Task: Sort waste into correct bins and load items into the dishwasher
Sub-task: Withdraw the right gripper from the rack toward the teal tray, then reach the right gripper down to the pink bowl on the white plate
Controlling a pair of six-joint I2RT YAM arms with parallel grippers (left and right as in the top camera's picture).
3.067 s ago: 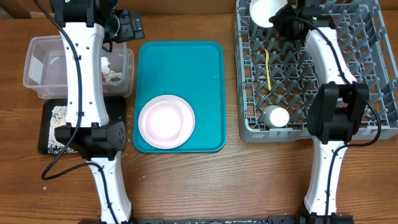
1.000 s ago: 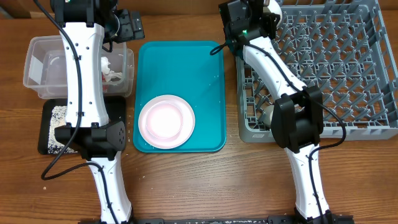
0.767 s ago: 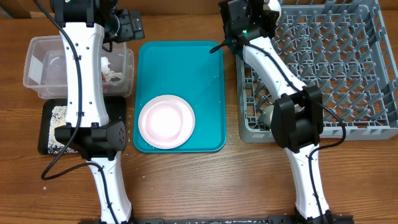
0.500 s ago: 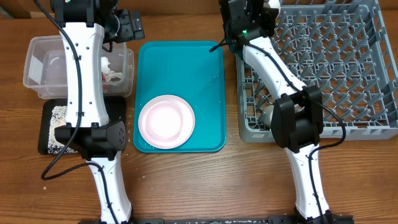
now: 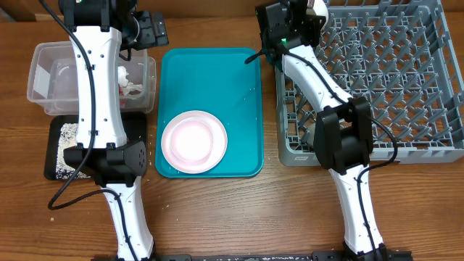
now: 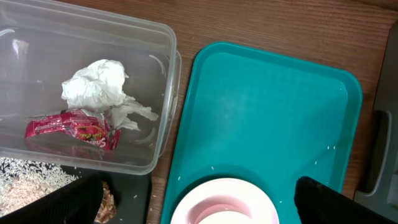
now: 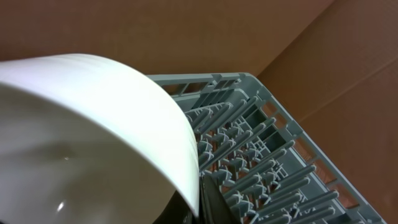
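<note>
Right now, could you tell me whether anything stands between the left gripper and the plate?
Nothing visible does. The left gripper hangs open by the tray's far left corner, and only bare tray lies between it and the plate at the tray's near end.

Your left arm rises from its base at the near edge, bends at a dark elbow, and runs its long white link straight to the far side. There the left gripper (image 5: pixel 150 29) points mostly down, its jaws spread as wide as they go and holding nothing; both dark fingers (image 6: pixel 81 199) show low in the wrist view. Your right arm bends at its elbow and reaches far and leftward. The right gripper (image 5: pixel 297 18) is pinched tight on the rim of a white bowl (image 7: pixel 93 124).
</note>
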